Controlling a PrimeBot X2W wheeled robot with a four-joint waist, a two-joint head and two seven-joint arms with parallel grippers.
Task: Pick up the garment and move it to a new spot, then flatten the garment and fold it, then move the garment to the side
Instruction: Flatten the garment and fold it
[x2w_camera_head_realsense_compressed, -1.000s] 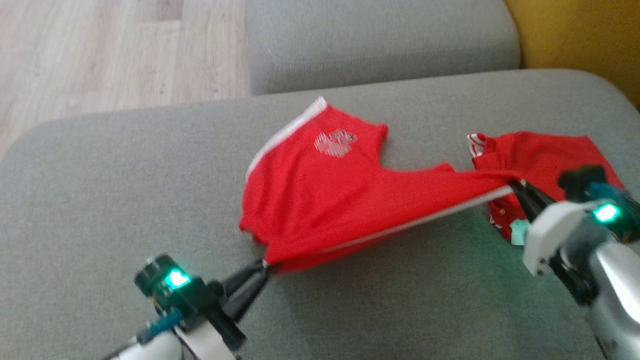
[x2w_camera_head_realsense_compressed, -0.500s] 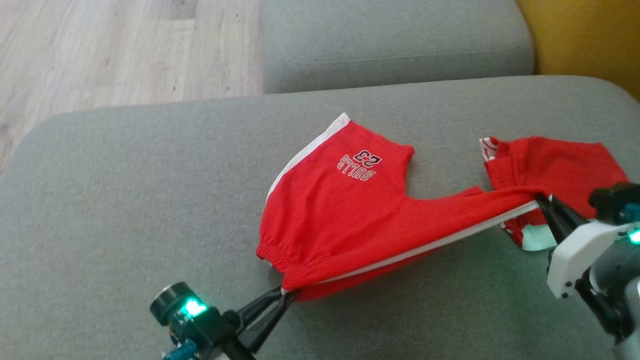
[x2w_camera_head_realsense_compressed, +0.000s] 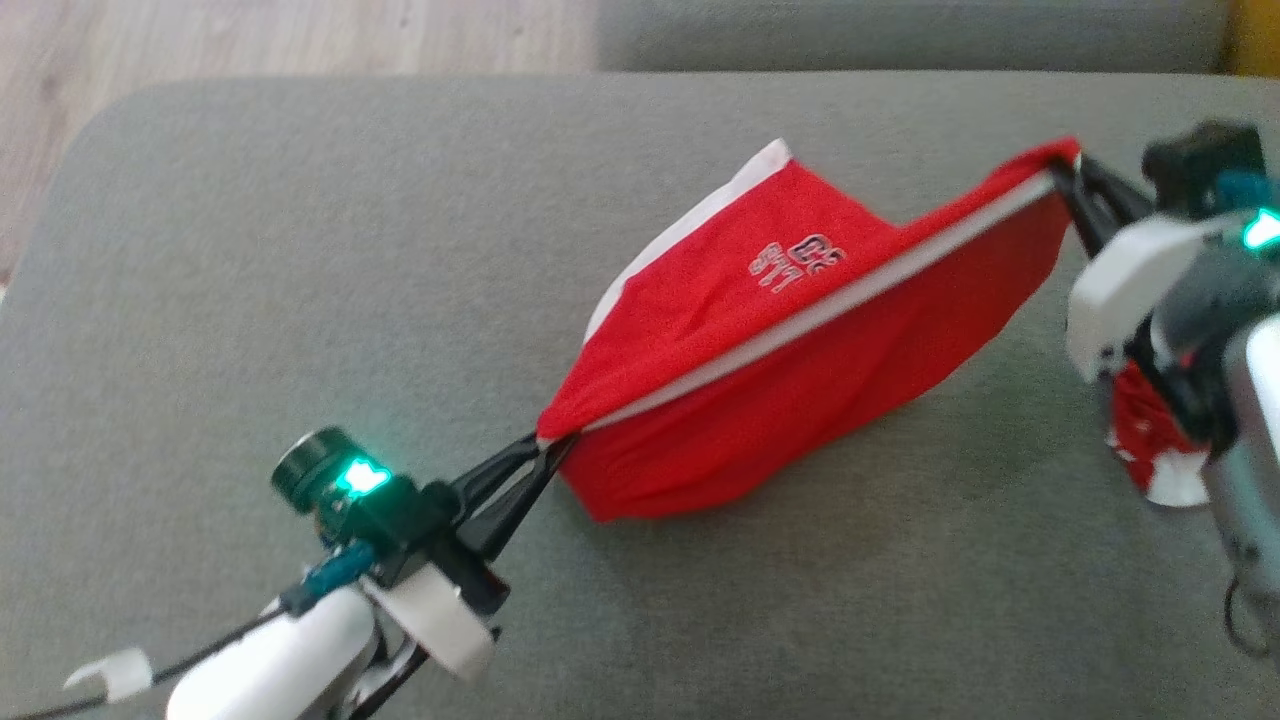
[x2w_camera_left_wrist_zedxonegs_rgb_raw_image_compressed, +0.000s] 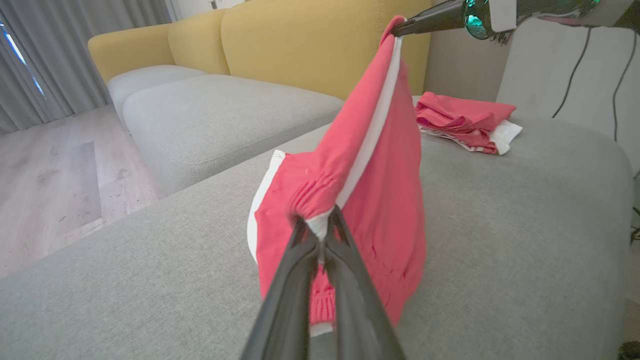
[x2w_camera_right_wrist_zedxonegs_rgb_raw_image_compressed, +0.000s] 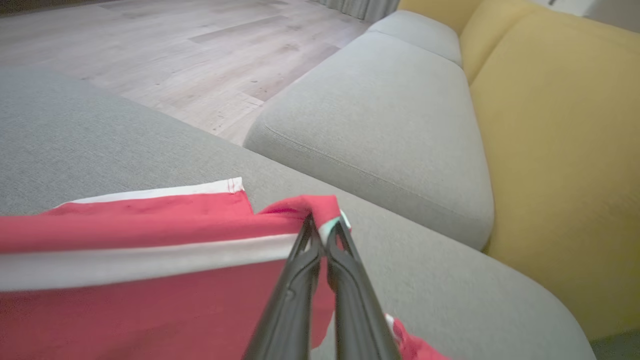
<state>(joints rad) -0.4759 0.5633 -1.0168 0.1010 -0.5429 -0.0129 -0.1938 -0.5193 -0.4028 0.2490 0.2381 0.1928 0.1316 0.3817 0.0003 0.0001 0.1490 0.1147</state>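
you're in the lift-and-lay-out step, i'd judge: your left gripper (x2w_camera_head_realsense_compressed: 548, 447) is clamped on the waistband end of the red shorts (x2w_camera_head_realsense_compressed: 800, 400). your right gripper (x2w_camera_head_realsense_compressed: 1068, 178) is pinched on the far end of the same white stripe. the cloth hangs taut between the two tips, its lower edge seemingly brushing the grey cushion (x2w_camera_head_realsense_compressed: 300, 250) beneath them. next, lower both tips together with the stretch held, clear of the folded red pile (x2w_camera_left_wrist_zedxonegs_rgb_raw_image_compressed: 462, 120) beside your right wrist.
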